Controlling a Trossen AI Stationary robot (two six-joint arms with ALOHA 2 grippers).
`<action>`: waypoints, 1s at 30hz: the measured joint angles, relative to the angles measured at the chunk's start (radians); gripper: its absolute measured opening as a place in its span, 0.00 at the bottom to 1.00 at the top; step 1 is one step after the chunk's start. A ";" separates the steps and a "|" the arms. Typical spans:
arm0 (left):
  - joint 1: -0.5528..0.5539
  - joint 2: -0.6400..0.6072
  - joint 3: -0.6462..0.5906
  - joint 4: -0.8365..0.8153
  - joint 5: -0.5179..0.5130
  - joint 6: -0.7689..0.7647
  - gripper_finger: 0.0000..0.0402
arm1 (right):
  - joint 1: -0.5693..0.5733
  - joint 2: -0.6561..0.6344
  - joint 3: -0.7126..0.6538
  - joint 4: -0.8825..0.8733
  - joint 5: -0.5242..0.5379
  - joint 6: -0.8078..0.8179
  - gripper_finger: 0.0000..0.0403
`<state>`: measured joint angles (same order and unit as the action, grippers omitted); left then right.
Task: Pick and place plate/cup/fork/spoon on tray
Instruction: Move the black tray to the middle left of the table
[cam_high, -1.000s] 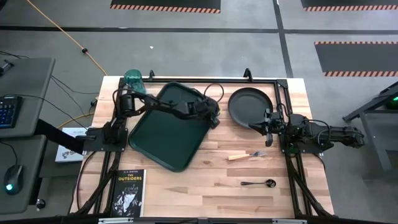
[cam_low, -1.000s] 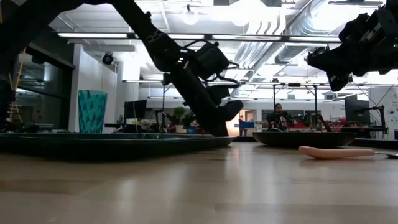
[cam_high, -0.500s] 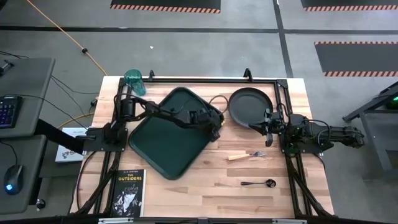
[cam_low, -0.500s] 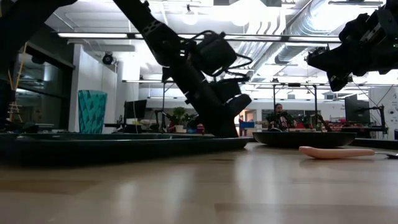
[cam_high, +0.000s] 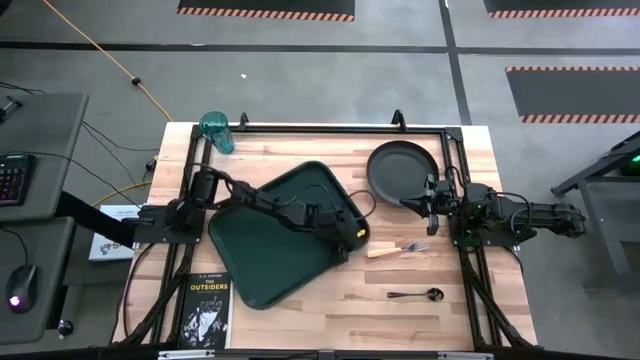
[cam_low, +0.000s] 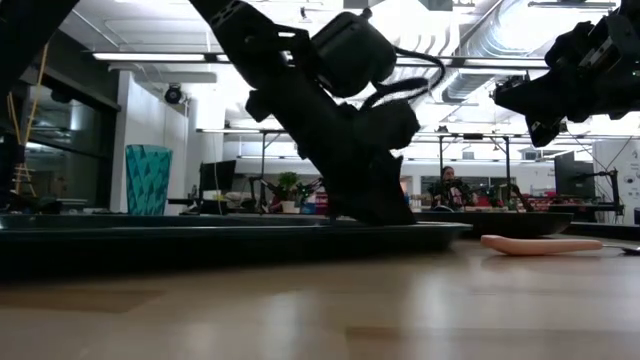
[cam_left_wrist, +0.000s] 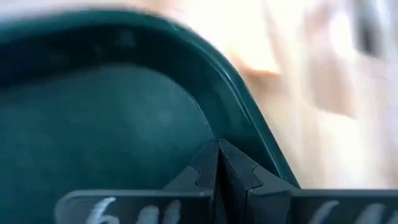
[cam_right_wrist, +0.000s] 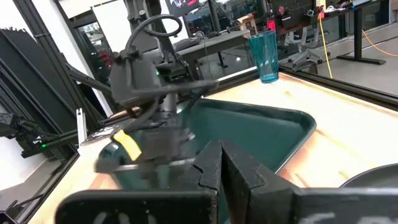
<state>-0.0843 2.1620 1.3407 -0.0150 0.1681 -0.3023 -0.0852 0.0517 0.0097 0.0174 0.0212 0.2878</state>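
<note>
The dark green tray (cam_high: 275, 235) lies flat on the table at left of middle. My left gripper (cam_high: 350, 240) is shut, its tips down inside the tray's right corner; the left wrist view (cam_left_wrist: 217, 144) shows this. The dark plate (cam_high: 403, 170) lies at the far right. My right gripper (cam_high: 432, 195) is shut and empty, raised over the plate's near edge. The teal cup (cam_high: 216, 130) stands at the far left corner. The tan-handled fork (cam_high: 395, 250) and the dark spoon (cam_high: 415, 294) lie on the wood to the right of the tray. My left gripper has its shut fingers set down on the tray's floor (cam_left_wrist: 202, 127), just inside the raised rim (cam_left_wrist: 249, 112) at the tray's right corner. The fingers come from above, slanting toward the table's right. The tray stays flat on the table.
A black book (cam_high: 207, 308) with white lettering lies at the near left corner. A dark frame rail (cam_high: 330, 128) runs along the table's far edge. Bare wood lies near the front edge, between the tray and the spoon.
My left gripper has gone toward the table's right and near edges with its shut tips in the tray's corner. The tray has slid along the table with it and turned a little, so its right corner now lies close to the fork's handle.
</note>
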 joint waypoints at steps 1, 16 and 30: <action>-0.003 0.001 0.000 0.001 0.059 0.000 0.00 | 0.000 0.000 0.000 0.000 0.000 0.000 0.00; -0.072 -0.323 -0.003 -0.736 -0.280 0.018 0.00 | 0.000 0.001 0.000 0.000 0.000 0.000 0.00; 0.048 -0.786 -0.616 -0.862 -0.267 -0.556 0.00 | 0.000 0.000 0.000 0.000 0.000 0.000 0.00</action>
<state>-0.0361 1.3758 0.7242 -0.8768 -0.0990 -0.8584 -0.0850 0.0519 0.0100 0.0174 0.0213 0.2878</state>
